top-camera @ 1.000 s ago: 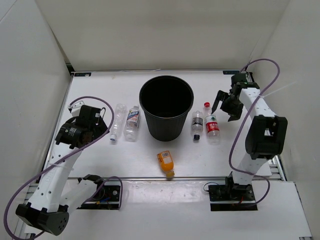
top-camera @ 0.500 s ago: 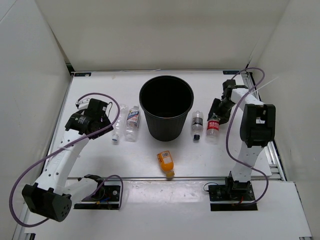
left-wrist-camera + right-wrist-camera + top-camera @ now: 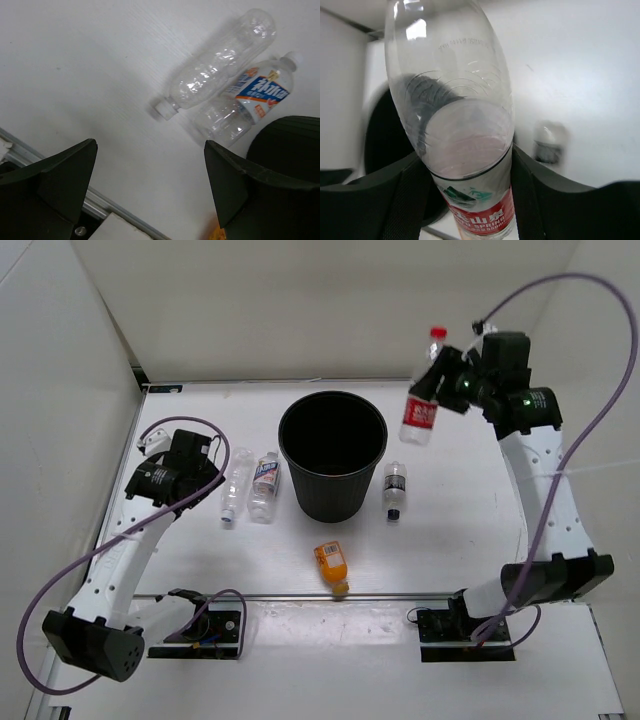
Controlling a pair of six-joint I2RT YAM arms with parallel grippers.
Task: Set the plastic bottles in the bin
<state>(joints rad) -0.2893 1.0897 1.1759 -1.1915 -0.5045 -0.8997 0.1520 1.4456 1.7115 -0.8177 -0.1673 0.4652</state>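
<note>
Upper right, the right gripper pinches the red-labelled bottle high beside the black bin, apparently to clear its rim for a drop, while at left the left gripper hangs spread wide over the plain clear bottle lying flat.

I see clear, glossy plastic on the red-label bottle, matt black plastic on the bin, and a smooth matt white table.
</note>
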